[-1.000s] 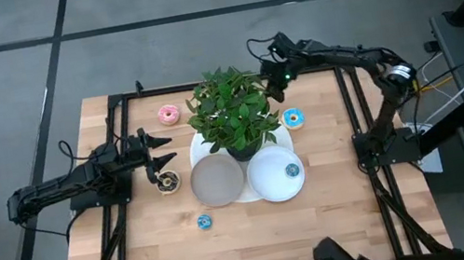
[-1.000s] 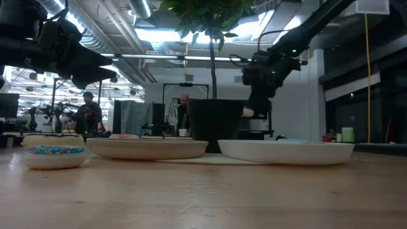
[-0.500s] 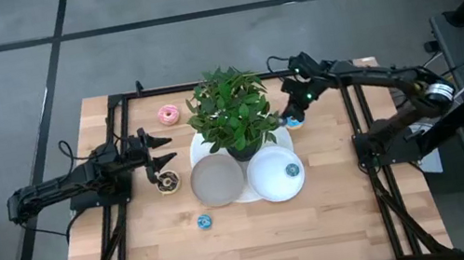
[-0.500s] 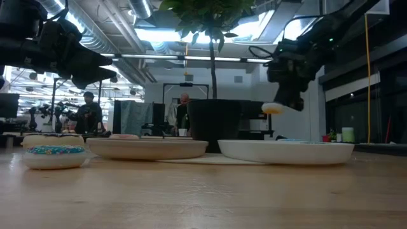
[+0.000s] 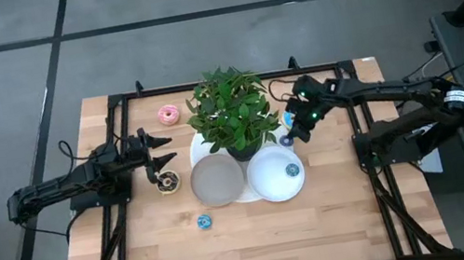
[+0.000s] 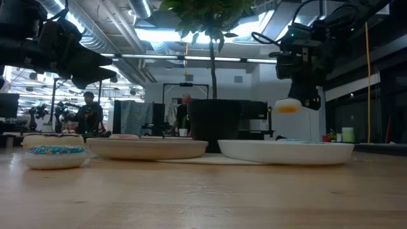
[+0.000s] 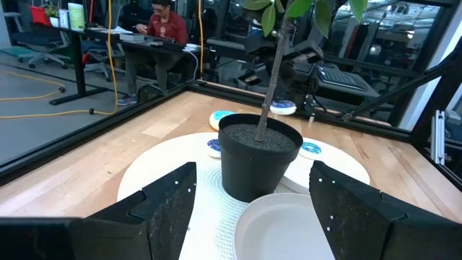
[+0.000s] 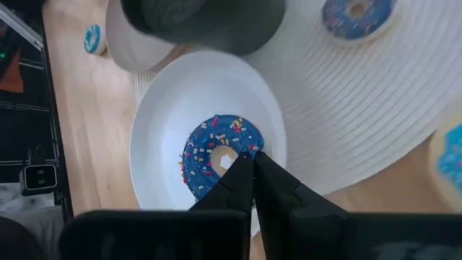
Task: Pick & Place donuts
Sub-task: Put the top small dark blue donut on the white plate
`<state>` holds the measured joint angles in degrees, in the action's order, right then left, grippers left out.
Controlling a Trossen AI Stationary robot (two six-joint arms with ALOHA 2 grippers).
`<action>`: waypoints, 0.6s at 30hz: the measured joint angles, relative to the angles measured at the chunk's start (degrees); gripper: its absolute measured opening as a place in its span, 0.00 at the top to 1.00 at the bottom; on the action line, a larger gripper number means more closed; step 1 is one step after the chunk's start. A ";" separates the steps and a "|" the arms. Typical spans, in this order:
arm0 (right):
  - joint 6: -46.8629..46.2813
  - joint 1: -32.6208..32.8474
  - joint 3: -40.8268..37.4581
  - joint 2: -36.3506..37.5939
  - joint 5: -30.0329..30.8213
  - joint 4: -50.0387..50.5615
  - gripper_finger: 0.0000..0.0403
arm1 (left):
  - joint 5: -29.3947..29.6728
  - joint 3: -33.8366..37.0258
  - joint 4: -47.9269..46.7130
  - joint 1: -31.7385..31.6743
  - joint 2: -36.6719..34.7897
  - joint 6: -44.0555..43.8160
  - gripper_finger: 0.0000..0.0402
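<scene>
My right hand (image 6: 299,102) is clamped on a donut (image 6: 287,108), carrying it high so it clears the white plate (image 6: 286,151). Left hand (image 5: 163,154) hangs open over the desk (image 5: 258,229).

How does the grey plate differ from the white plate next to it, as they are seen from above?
Colour: the grey plate is dull grey, while the white plate is bright white.
Contents: the grey plate shows nothing on it, while the white plate carries a light blue donut.
Place: the grey plate lies on the left arm's side, the white plate on the right arm's side.
Both are round, look similar in size, and lie flat side by side partly on the pale mat.
</scene>
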<state>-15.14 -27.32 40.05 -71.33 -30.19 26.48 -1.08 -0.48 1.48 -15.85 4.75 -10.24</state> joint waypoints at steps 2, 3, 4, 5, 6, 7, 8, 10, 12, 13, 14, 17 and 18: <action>-1.30 1.72 -0.29 0.75 1.27 -0.13 0.97 | 0.00 0.01 0.00 0.01 0.00 -0.02 0.35; -1.75 2.64 -0.35 1.14 2.01 -0.18 0.97 | 0.00 -0.01 0.00 0.00 0.00 -0.02 0.35; -2.50 3.50 -0.37 1.51 2.67 -0.15 0.97 | 0.00 0.01 0.00 0.00 0.00 0.00 0.35; -2.94 4.27 -0.37 1.89 3.47 -0.19 0.97 | 0.00 0.00 0.00 0.01 0.00 -0.02 0.35; -3.72 5.07 -0.37 2.25 4.01 -0.25 0.97 | 0.00 -0.01 0.00 0.02 0.00 -0.02 0.35; -4.32 5.84 -0.37 2.63 4.90 -0.52 0.97 | 0.00 -0.01 0.00 0.02 0.00 -0.02 0.35; -5.03 6.57 -0.37 2.90 5.63 -0.72 0.97 | 0.00 0.00 0.00 0.01 0.00 0.00 0.35; -6.34 7.79 -0.37 3.31 7.04 -0.87 0.97 | 0.00 0.00 0.00 0.01 0.00 -0.02 0.35; -7.90 8.86 -0.37 3.61 8.18 -1.09 0.97 | 0.00 -0.01 0.00 0.01 0.00 0.00 0.35; -8.69 9.42 -0.37 3.63 8.85 -1.13 0.97 | 0.00 0.00 0.00 0.02 0.00 -0.02 0.35; -9.38 10.06 -0.37 3.61 9.46 -1.13 0.97 | 0.00 0.01 0.00 0.00 0.00 -0.02 0.35; -11.52 12.04 -0.37 3.61 11.27 -2.09 0.97 | 0.00 0.01 0.00 0.00 0.00 -0.02 0.35; -12.04 12.72 -0.37 3.61 12.19 -2.42 0.97 | 0.00 -0.01 0.00 0.01 0.00 -0.02 0.35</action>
<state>-27.18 -14.60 39.68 -67.72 -18.00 24.05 -1.08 -0.49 1.48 -15.85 4.75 -10.26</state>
